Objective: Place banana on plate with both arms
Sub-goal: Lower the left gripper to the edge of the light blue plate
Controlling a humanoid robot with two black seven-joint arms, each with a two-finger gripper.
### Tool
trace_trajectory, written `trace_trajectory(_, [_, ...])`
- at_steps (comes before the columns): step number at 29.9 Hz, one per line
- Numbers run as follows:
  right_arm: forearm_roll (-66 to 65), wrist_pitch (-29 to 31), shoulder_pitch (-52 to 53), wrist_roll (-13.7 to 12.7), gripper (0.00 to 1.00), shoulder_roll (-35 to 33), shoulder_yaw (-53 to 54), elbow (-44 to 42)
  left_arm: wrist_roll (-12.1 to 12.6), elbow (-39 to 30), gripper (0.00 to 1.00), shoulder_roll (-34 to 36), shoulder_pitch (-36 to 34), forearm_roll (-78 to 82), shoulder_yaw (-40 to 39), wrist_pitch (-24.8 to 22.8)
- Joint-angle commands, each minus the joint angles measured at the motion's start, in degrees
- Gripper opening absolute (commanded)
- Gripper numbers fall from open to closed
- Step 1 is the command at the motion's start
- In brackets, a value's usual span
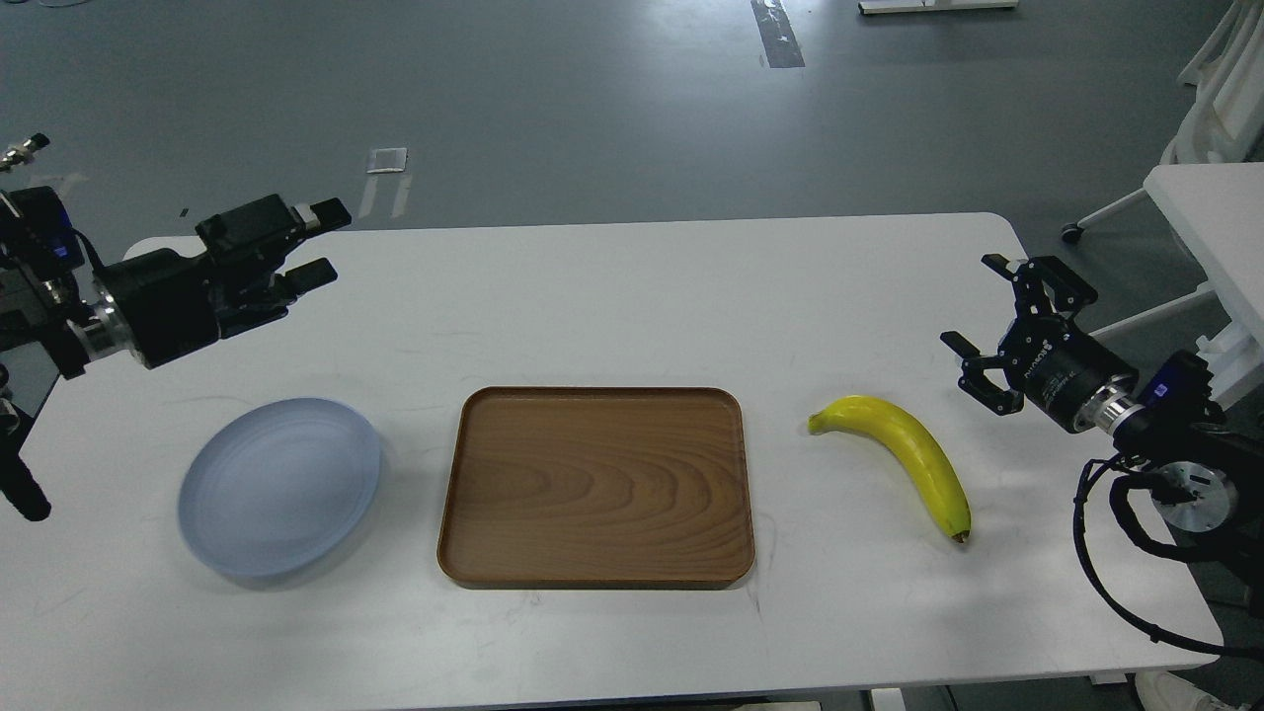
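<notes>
Nothing's been picked up yet: the banana [904, 449] is lying flat toward the right edge of the surface [632, 286], while the plate [279, 486] is sat well apart from it near the left edge, bare. The right hand [992, 331] is held near the banana but not touching, fingers spread with nothing between them; the left hand [316, 242] is hovering above the far-left corner area, its 2 fingers parted and nothing gripped either. Biggest risk, probably: a smooth curved banana can get rolled or squirted sideways if it's pinched off-centre, and a mid-air handover between 2 hands could easily be fumbled. The brown tray [595, 486] is parked dead centre between banana and plate, so its raised rim could be clipped if the fruit is carried too low, or the banana dropped there instead.
</notes>
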Motion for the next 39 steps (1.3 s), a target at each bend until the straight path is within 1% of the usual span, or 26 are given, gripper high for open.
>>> trace_trajectory(1, [-0.07,0.01,0.08,0.00,1.00,0.84,0.00,-0.22,0.01,-1.53,1.00,2.99,0.11,15.36,0.61,0.02])
trace_trajectory(2, [-0.07,0.01,-0.01,0.00,1.00,1.19,0.00,-0.22,0.01,-1.36,1.00,3.34,0.29,20.26,0.96,0.02])
trace_trajectory(6, [-0.07,0.01,0.08,0.00,1.00,1.63,0.00,-0.13,0.01,0.22,1.00,3.52,1.26,30.93,2.01,0.02])
trace_trajectory(7, [-0.07,0.01,0.08,0.00,1.00,1.63,0.08,0.04,0.01,1.53,1.00,3.52,1.26,33.12,3.76,0.02])
trace_trajectory(10, [-0.07,0.01,0.17,0.00,1.00,1.63,0.08,0.13,0.01,4.79,1.00,3.44,1.17,33.93,7.46,0.02])
trace_trajectory(11, [-0.07,0.01,0.26,0.00,1.00,1.63,0.08,0.13,0.01,6.88,0.99,3.35,1.17,33.93,8.77,1.29])
trace_trajectory(13, [-0.07,0.01,0.43,0.00,1.00,1.63,0.08,0.13,0.01,10.05,0.98,2.39,1.17,33.41,10.18,2.35])
trace_trajectory(18, [-0.07,0.01,0.61,0.00,1.00,1.63,0.08,0.13,0.01,15.68,0.96,0.45,1.26,32.62,12.47,2.62])
trace_trajectory(20, [-0.07,0.01,0.61,0.00,1.00,1.63,0.08,0.13,0.01,18.84,0.94,-1.48,1.26,31.48,13.18,2.88])
trace_trajectory(22, [-0.07,0.01,0.70,0.00,1.00,1.72,0.08,0.22,0.01,20.08,0.92,-2.10,1.34,31.04,13.61,3.50])
trace_trajectory(27, [-0.07,0.01,0.79,0.00,1.00,1.63,0.08,0.13,0.01,21.14,0.80,-3.50,1.34,30.25,14.94,4.20])
trace_trajectory(31, [-0.07,0.01,0.78,0.00,1.00,1.63,0.08,0.13,0.01,23.07,0.76,-4.38,2.22,29.28,15.20,4.64])
trace_trajectory(32, [-0.07,0.01,0.78,0.00,1.00,1.63,0.08,0.13,0.01,23.42,0.74,-4.65,2.31,29.28,15.20,4.73])
trace_trajectory(33, [-0.07,0.01,0.87,0.00,1.00,1.63,0.08,0.13,0.01,23.86,0.68,-4.91,2.48,29.28,15.29,4.73])
trace_trajectory(36, [-0.07,0.01,0.78,0.00,1.00,1.63,0.08,0.04,0.01,24.04,0.48,-4.91,2.75,29.28,15.29,4.73])
trace_trajectory(37, [-0.07,0.01,0.78,0.00,1.00,1.63,0.08,0.04,0.01,24.04,0.34,-4.91,2.75,29.28,15.29,4.73])
trace_trajectory(38, [-0.07,0.01,0.78,0.00,1.00,1.63,0.08,0.04,0.01,24.04,0.27,-4.91,2.75,29.28,15.29,4.65])
trace_trajectory(39, [-0.07,0.01,0.78,0.00,1.00,1.63,0.08,0.04,0.01,24.04,0.10,-4.83,2.75,29.36,15.29,4.64])
